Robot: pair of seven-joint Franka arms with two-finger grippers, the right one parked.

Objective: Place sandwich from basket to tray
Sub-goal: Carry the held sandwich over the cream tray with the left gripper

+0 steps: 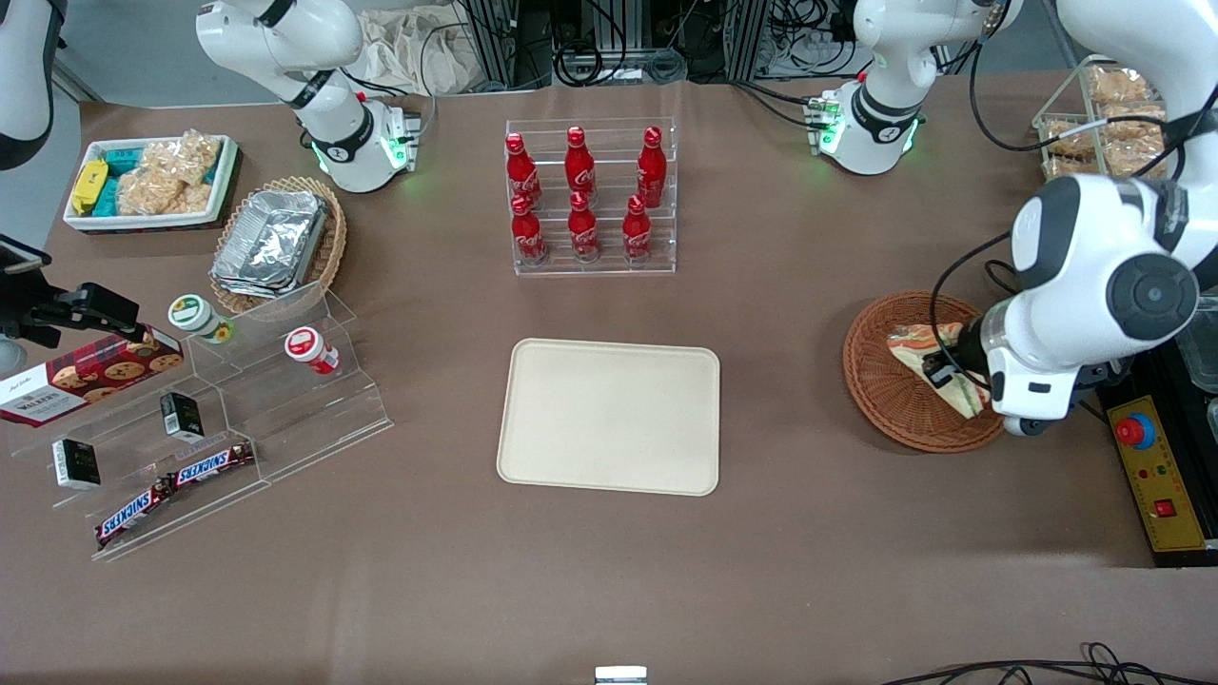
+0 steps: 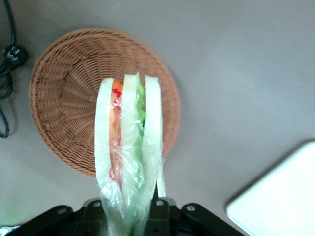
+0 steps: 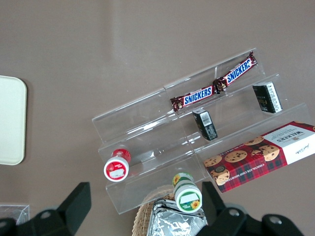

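My left gripper [image 1: 945, 373] is shut on the sandwich [image 1: 928, 354], a clear-wrapped wedge of pale bread with red, orange and green layers. It holds the sandwich over the round reddish-brown basket [image 1: 880, 385]. In the left wrist view the sandwich [image 2: 129, 142] sticks out from the gripper [image 2: 129, 209], one black finger [image 2: 160, 206] pressing its side, with the basket [image 2: 64, 93] lying below it. No other item shows in the basket. The cream tray [image 1: 609, 416] lies bare at the table's middle, toward the parked arm from the basket; its corner [image 2: 280, 201] shows in the wrist view.
A clear rack of red bottles [image 1: 590, 195] stands farther from the camera than the tray. A yellow control box [image 1: 1156, 476] with a red button sits beside the basket. A stepped acrylic shelf [image 1: 219, 419], a foil-container basket [image 1: 276, 243] and a snack bin [image 1: 152, 181] lie toward the parked arm's end.
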